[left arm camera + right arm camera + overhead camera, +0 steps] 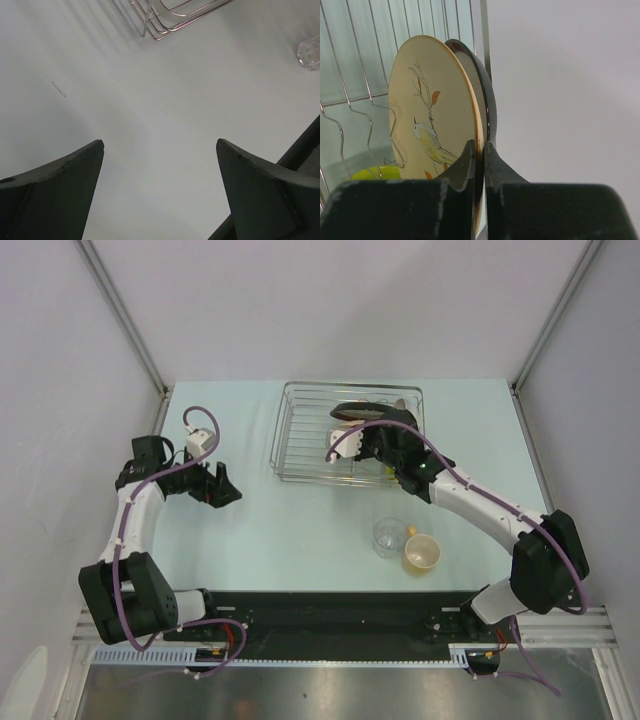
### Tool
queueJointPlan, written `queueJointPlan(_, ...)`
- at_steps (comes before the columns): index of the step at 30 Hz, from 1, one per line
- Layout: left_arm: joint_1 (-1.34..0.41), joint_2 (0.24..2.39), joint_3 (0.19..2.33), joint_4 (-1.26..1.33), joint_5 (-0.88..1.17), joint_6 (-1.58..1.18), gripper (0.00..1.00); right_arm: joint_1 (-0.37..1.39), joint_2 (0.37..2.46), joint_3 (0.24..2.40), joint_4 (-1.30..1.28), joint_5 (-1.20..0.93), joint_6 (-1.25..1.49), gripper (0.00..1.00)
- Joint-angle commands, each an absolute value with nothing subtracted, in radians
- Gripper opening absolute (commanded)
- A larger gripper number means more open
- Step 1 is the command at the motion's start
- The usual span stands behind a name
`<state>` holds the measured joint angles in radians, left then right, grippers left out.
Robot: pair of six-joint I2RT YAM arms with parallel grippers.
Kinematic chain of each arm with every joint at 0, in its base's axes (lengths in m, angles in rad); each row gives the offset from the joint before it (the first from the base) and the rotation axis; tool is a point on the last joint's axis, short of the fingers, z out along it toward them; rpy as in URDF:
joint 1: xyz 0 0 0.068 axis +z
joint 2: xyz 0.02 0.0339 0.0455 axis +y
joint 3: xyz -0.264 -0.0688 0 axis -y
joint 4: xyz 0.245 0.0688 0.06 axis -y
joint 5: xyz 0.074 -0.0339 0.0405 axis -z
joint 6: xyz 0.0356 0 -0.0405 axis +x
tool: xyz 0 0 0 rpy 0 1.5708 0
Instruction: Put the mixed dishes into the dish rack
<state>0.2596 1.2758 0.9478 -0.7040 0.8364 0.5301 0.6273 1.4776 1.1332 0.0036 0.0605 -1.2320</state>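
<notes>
The silver wire dish rack [283, 430] stands at the back middle of the table. My right gripper [378, 438] reaches into it, shut on the rim of an upright beige plate with a bird and leaf pattern [427, 110]. A separate dish behind the plate has a dark glossy edge and shows dark from above [362, 411]. The white thing over the rack is part of my right gripper. The clear glass [388, 536] and the yellowish handled cup [421, 552] stand on the table in front of the rack. My left gripper [226, 494] is open and empty, low over the table at the left.
A yellow-green item [375, 173] lies in the rack under the plate. The left wrist view shows the rack's near corner [165, 27], the glass [310, 54] at the right edge, and bare table between my fingers [75, 170]. White walls surround the table.
</notes>
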Motion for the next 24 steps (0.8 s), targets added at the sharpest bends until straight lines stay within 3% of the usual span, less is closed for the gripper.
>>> queueJointPlan(1,0.264,1.272,0.966,-0.689,0.844,0.528,1.00,0.624,1.477,1.157,0.022,0.110,-1.224,0.00)
queueJointPlan(24,0.264,1.267,0.988,-0.689,0.833,0.523,1.00,0.647,1.535,1.045,-0.018,0.072,-1.026,0.00)
